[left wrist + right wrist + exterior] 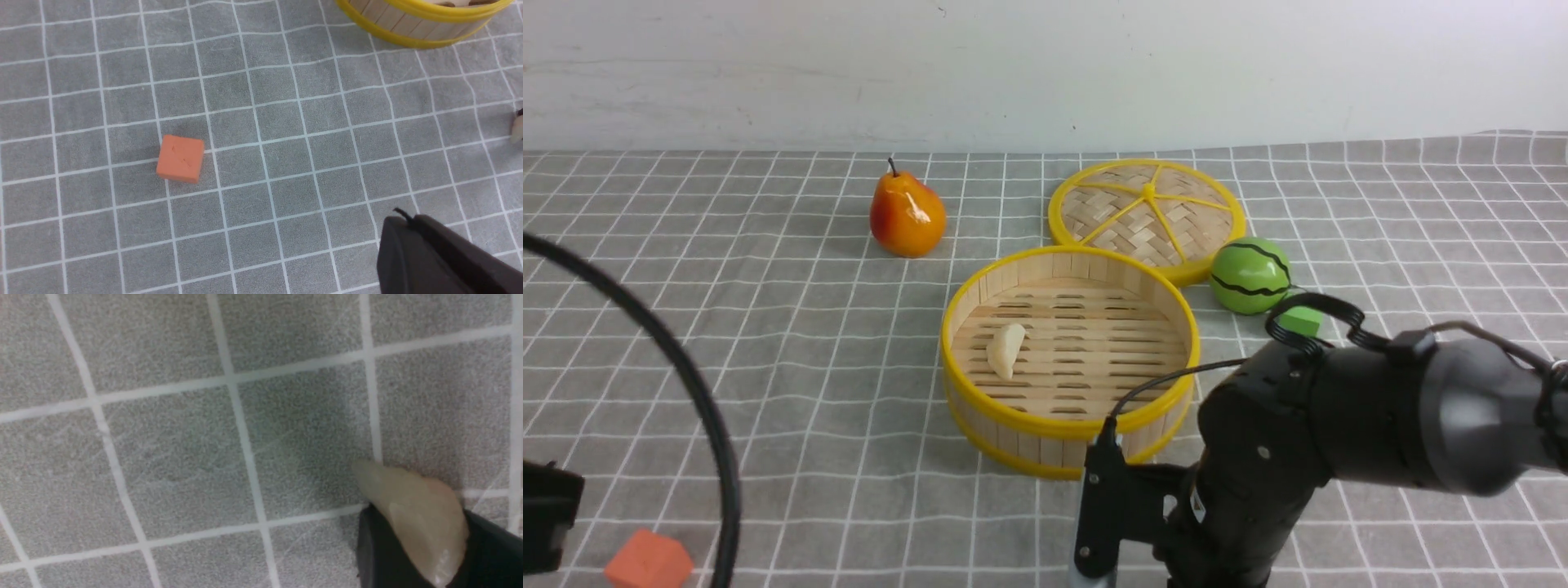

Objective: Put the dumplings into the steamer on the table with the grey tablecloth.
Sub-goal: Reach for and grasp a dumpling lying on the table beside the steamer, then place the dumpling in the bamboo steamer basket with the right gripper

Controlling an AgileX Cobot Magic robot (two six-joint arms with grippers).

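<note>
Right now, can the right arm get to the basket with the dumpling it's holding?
Probably yes. The right gripper grips a dumpling, and the basket stands just ahead of that arm, open on top. Its lid lies behind it, and nothing seems to stand between.

I think I am working in a robot test room, not a real kitchen. The wall [1045, 65] behind is bare and white. The surface [1421, 245] has a grey tablecloth [768, 327] with white lines. The food on it is all toys: a shiny pear [907, 214], a green melon ball [1250, 276], and a toy dumpling [1006, 349] in a bamboo steamer [1029, 420]. A black robot arm [1339, 433] reaches over it.
</note>
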